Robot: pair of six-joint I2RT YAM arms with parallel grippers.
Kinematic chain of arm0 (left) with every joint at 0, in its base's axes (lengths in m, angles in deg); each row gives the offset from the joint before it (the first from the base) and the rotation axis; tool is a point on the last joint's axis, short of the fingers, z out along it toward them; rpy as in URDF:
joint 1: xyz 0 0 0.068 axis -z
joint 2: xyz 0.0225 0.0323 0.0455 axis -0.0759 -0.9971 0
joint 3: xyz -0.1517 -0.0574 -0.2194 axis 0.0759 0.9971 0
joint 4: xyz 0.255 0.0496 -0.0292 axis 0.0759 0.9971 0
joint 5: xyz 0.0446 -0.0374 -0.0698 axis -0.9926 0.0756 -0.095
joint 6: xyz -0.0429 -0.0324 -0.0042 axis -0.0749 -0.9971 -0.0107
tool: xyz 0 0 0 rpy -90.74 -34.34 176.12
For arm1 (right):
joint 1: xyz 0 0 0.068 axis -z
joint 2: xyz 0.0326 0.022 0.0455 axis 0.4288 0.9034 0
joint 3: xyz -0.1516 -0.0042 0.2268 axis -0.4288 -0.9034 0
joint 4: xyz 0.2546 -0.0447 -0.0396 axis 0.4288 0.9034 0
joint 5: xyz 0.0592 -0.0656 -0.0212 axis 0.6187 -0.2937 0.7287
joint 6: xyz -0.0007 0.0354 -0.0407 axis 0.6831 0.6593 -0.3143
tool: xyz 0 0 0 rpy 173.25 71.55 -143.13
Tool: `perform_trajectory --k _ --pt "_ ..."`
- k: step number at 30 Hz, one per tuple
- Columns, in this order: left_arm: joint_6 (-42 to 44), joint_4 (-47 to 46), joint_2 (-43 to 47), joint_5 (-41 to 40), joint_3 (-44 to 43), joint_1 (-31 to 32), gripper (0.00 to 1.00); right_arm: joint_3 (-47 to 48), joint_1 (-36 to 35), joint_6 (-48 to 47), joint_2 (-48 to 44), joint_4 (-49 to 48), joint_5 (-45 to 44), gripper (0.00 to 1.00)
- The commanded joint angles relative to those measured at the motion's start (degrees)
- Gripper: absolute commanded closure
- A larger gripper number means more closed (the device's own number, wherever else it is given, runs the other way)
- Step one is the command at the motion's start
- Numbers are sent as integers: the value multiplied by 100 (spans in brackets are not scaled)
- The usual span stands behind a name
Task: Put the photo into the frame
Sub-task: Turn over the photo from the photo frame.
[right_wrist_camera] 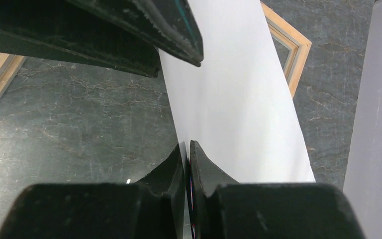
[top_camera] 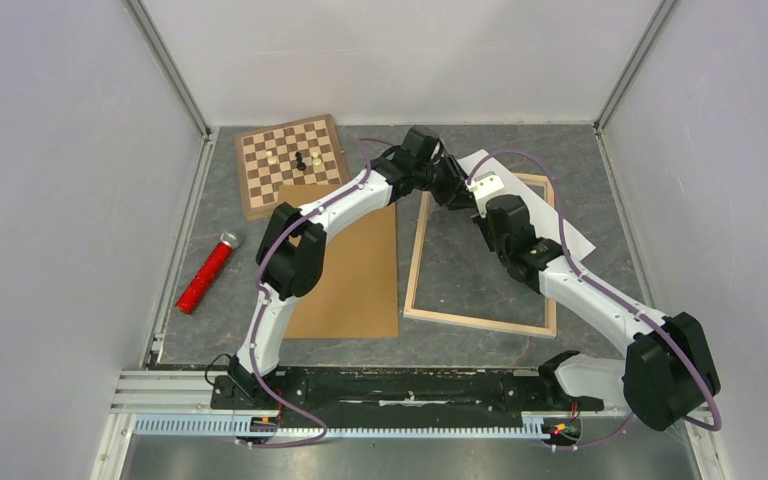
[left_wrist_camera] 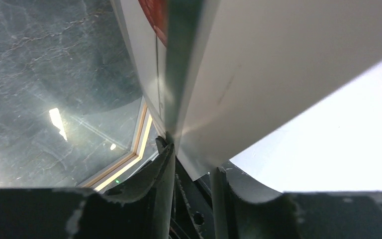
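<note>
Holds the photo (top_camera: 572, 238) raised over the frame's (top_camera: 475, 322) one o'clock corner, long axis ten to four o'clock. Pinches one edge in the right claw (right_wrist_camera: 186, 149). Straddles another with the left claw (left_wrist_camera: 191, 159), half-spread, apparently not clamped. Likely needs a shift toward seven o'clock, over the opening.

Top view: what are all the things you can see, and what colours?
chessboard: one, brown-and-cream, far left
chess pieces: three, two pale, one dark, on the chessboard
frame: one, light wood, flat, centre right
backing board: one, brown, left of the frame
photo: one, white back, held over the frame's far end
tube: one, red, silver cap, left of the backing board
left tool: one, black, around the photo's edge
right tool: one, black, pinching the photo
</note>
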Motion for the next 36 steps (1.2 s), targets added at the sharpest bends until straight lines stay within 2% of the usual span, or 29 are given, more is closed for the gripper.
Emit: perform_trajectory --k 1,5,11,13,17,20,22,26,36 --pt "184 40 351 0 98 24 66 -15 -26 27 -124 -242 -63 92" --pt "195 15 351 12 123 22 79 -44 -31 42 -148 -254 -12 93" --pt "165 -77 327 57 198 23 89 -22 -31 43 -193 -219 62 90" --pt "182 -92 349 83 250 14 92 21 -31 42 -221 -169 145 80" --pt "304 -97 444 83 402 -21 98 192 -31 51 -320 5 377 50" --pt "556 -50 524 65 497 -55 98 364 -31 68 -396 193 546 33" --pt "808 -21 583 94 542 -56 98 490 -23 60 -476 320 655 27" --pt "1582 180 678 309 564 -98 98 653 36 24 -761 485 627 23" --pt "3776 981 962 859 1048 -370 98 642 685 103 -1189 541 610 21"
